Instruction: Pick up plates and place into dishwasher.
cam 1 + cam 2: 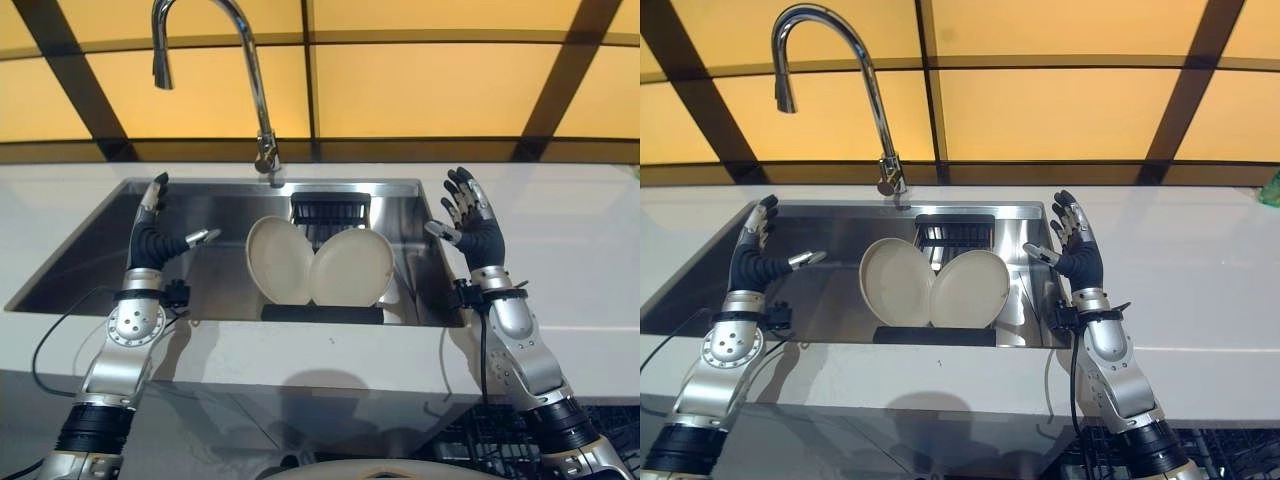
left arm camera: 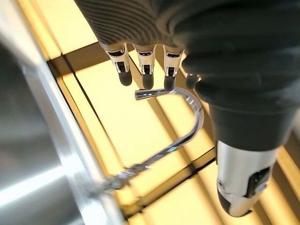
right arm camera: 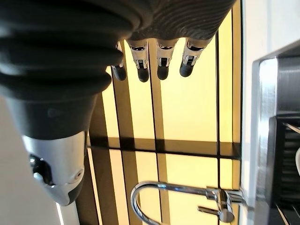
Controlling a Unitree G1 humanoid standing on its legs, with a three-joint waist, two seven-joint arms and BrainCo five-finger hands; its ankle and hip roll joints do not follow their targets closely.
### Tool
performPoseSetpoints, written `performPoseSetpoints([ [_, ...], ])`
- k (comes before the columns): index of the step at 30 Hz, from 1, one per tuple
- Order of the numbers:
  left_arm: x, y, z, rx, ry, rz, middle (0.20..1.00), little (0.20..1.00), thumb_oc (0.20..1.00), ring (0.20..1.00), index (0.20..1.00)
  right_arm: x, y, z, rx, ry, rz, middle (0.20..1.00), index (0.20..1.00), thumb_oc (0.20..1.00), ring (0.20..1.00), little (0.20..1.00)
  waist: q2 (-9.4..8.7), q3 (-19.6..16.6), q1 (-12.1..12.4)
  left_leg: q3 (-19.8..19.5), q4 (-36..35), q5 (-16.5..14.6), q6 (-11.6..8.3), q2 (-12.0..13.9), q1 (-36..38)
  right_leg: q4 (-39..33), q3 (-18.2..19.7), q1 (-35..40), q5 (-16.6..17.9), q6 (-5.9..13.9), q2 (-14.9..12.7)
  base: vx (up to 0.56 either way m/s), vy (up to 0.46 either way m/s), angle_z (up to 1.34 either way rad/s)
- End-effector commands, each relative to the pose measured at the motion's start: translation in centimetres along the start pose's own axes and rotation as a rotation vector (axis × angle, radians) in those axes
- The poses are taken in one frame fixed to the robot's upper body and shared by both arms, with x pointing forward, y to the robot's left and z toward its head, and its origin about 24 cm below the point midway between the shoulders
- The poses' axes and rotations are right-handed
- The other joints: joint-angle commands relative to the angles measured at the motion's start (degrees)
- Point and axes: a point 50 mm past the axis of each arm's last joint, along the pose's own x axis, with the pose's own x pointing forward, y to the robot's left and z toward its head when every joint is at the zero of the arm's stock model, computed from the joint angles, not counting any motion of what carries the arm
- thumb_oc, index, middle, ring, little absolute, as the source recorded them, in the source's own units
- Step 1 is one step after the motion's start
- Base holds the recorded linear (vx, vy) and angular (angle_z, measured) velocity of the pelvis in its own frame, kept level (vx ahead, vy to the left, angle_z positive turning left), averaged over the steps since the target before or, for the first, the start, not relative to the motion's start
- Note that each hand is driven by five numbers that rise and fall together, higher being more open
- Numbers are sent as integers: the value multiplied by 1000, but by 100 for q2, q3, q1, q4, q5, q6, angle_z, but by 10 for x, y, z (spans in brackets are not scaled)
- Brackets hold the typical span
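Cream plates (image 1: 320, 262), two, lean in the rack at mid sink (image 1: 210, 205), untouched; none loaded yet. Left hand (image 1: 152, 235) and right hand (image 1: 470, 218) hover, fingers spread, empty.

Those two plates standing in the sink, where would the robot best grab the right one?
Probably by its upper right rim, coming from above and the right. The right plate stands on edge in a dark rack, leaning against the left plate, so that rim is free. The open right hand hovers nearest.
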Motion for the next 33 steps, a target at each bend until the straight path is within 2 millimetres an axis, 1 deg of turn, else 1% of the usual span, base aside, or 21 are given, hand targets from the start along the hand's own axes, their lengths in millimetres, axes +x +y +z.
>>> performPoseSetpoints([
  [1, 36, 43, 23, 250, -125, 96, 1000, 1000, 1000, 1000, 1000, 14, -2, 28, 7, -116, 28, 1000, 1000, 1000, 1000, 1000, -69, -132, -163, -93, 244, -453, 83, -87, -29, 56, -13, -484, 196, -193, 207, 64, 178, 2],
  [2, 37, 44, 23, 278, -124, 91, 1000, 1000, 1000, 1000, 1000, 14, -3, 28, 7, -116, 27, 1000, 1000, 1000, 1000, 1000, -64, -134, -171, -79, 195, -437, 82, -86, 1, 56, -4, -481, 193, -184, 199, 81, 213, -4],
  [4, 44, 58, 24, 468, -146, 84, 1000, 1000, 1000, 1000, 1000, 13, -7, 29, 5, -109, 30, 1000, 1000, 1000, 1000, 1000, 21, -160, -273, 10, 95, -446, 81, -108, 84, 57, 24, -498, 210, -120, 117, 75, 170, -7],
  [5, 46, 60, 25, 497, -149, 79, 1000, 1000, 1000, 1000, 1000, 13, -9, 29, 6, -107, 29, 1000, 1000, 1000, 1000, 1000, 28, -158, -281, 23, 86, -455, 86, -118, 101, 59, 25, -496, 211, -104, 97, 92, 169, -1],
  [6, 47, 63, 26, 582, -167, 61, 1000, 1000, 1000, 1000, 1000, 11, -10, 27, 3, -100, 32, 1000, 1000, 1000, 1000, 1000, 50, -159, -306, 48, 83, -482, 104, -150, 125, 65, 32, -500, 218, -70, 58, 89, 147, -1],
  [9, 47, 63, 30, 710, -212, 11, 1000, 1000, 1000, 1000, 1000, 9, -13, 26, -8, -83, 31, 1000, 1000, 1000, 1000, 1000, 60, -126, -332, 80, 122, -553, 166, -225, 154, 83, 54, -516, 251, -13, -11, 83, 130, -2],
  [11, 46, 62, 31, 754, -235, -19, 1000, 1000, 1000, 1000, 1000, 8, -15, 26, -11, -78, 31, 1000, 1000, 1000, 1000, 1000, 56, -102, -350, 91, 136, -585, 193, -252, 169, 91, 73, -532, 274, 13, -44, 75, 116, -1],
  [12, 45, 60, 31, 807, -268, -44, 1000, 1000, 1000, 1000, 1000, 8, -16, 25, -13, -75, 34, 1000, 1000, 1000, 1000, 1000, 58, -78, -367, 99, 124, -602, 215, -269, 191, 95, 91, -547, 293, 32, -66, 85, 128, -1],
  [16, 44, 55, 35, 887, -342, -87, 1000, 1000, 1000, 1000, 1000, 6, -21, 23, -21, -62, 37, 1000, 1000, 1000, 1000, 1000, 48, -62, -406, 125, -22, -603, 278, -302, 277, 84, 122, -571, 324, 83, -99, 80, 101, 0],
  [19, 40, 43, 37, 1003, -460, -166, 1000, 1000, 1000, 1000, 1000, 5, -23, 22, -28, -52, 41, 1000, 1000, 1000, 1000, 1000, 43, -55, -470, 164, -78, -617, 310, -321, 272, 85, 154, -633, 364, 128, -134, 64, 94, -5],
  [21, 36, 33, 37, 1126, -551, -269, 1000, 1000, 1000, 1000, 1000, 4, -26, 21, -35, -44, 44, 1000, 1000, 1000, 1000, 1000, 60, -39, -519, 206, -106, -628, 321, -326, 266, 90, 156, -683, 392, 160, -168, 36, 95, -6],
  [24, 32, 18, 37, 1245, -648, -416, 1000, 1000, 1000, 1000, 1000, 4, -29, 21, -41, -42, 45, 1000, 1000, 1000, 1000, 1000, 81, -2, -576, 255, -110, -657, 347, -365, 234, 88, 157, -749, 427, 202, -215, 3, 96, 1],
  [27, 30, 11, 36, 1275, -670, -494, 1000, 1000, 1000, 1000, 1000, 6, -29, 20, -47, -41, 50, 1000, 1000, 1000, 1000, 1000, 91, 40, -607, 294, -110, -688, 385, -402, 247, 94, 159, -772, 445, 236, -255, 3, 80, -1],
  [33, 20, 13, 21, 1318, -671, -578, 1000, 1000, 1000, 1000, 1000, -1, -33, 17, -49, -27, 44, 1000, 1000, 1000, 1000, 1000, 83, 14, -596, 333, -110, -729, 437, -430, 300, 76, 155, -733, 446, 295, -286, 26, 41, -1],
])
